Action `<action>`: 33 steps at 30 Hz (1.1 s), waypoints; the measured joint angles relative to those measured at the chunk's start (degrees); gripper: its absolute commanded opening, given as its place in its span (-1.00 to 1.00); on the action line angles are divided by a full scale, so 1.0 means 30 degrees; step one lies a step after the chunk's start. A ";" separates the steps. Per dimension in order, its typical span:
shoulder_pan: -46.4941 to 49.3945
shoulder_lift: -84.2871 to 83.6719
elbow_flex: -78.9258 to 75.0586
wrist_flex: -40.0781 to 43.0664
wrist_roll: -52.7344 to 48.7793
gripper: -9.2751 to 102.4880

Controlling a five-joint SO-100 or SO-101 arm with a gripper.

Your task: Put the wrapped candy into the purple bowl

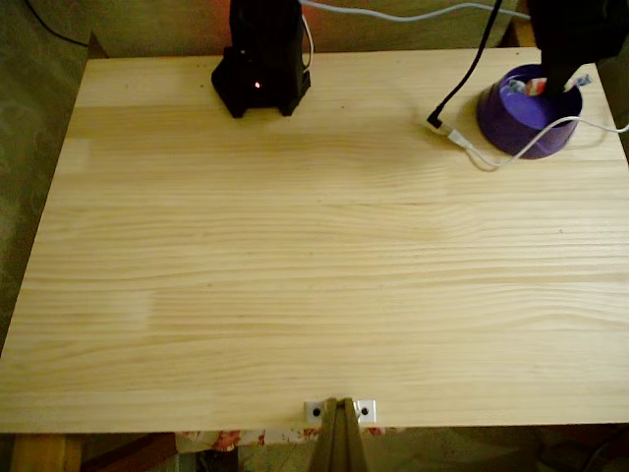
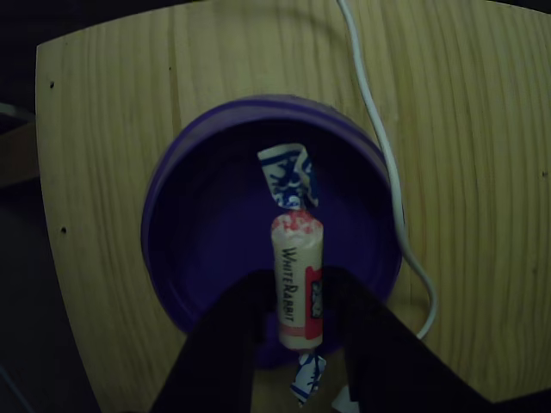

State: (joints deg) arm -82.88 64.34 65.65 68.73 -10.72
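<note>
Above the purple bowl (image 2: 172,258), claw (image 2: 297,323) pointing down, clenched on the wrapped candy (image 2: 298,284).

"WHITE RABBIT" on the wrapped candy (image 2: 298,288)

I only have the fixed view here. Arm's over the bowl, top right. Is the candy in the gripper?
Observer: Yes. The other view shows the gripper shut on the wrapped candy.
Operator: Directly over the bowl?
Observer: Yes, the purple bowl lies right beneath the candy.
Operator: Anything inside already?
Observer: Its visible floor looks bare.
Operator: Which way does the candy point?
Observer: Lengthwise between the fingers, one twisted end past the tips.
</note>
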 measured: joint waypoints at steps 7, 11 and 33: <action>0.0029 -0.0146 -0.0732 0.0000 -0.0088 -0.49; 0.0029 -0.0146 -0.0762 0.0000 -0.0088 -0.54; 1.3125 0.9521 0.2754 0.1641 -0.2695 -0.88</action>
State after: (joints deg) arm -43.51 92.90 73.92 73.65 -18.81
